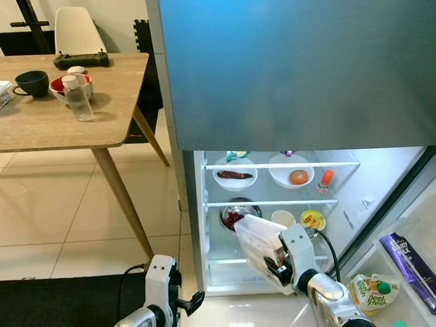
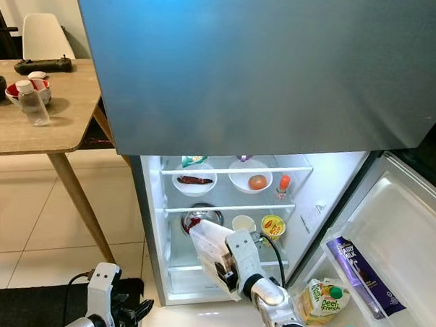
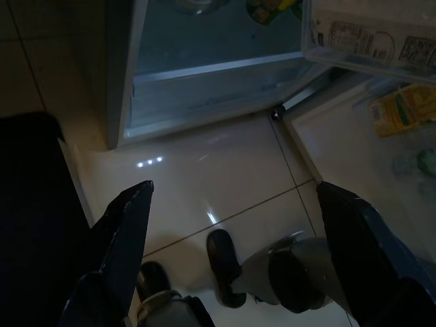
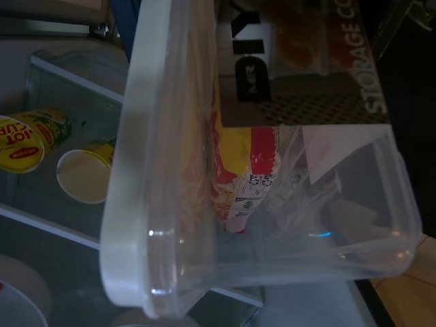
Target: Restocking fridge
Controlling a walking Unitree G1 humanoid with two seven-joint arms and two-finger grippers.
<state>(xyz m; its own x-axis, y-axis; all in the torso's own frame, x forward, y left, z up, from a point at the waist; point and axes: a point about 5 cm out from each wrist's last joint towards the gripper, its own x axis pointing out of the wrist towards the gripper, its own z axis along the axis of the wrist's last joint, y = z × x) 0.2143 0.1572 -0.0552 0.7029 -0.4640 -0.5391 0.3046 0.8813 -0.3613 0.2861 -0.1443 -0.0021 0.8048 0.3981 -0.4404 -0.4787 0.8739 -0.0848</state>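
Fridge [image 1: 391, 178], grey-doored, lit interior open, centre frame. Right gripper [image 1: 277, 266] clamps a clear lidded plastic storage box [image 1: 258, 246] holding packets, tilted, before the lower shelf. Left gripper [image 3: 231, 204] hangs spread open over tiles. Risk, judged: box clips the glass shelf edge or yellow cup [image 1: 313, 220]; clearance tight.

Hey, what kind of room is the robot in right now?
Most likely a home kitchen or dining area: an open fridge with bowls of food on its shelves, a wooden table holding a mug and bottle, and a tiled floor.
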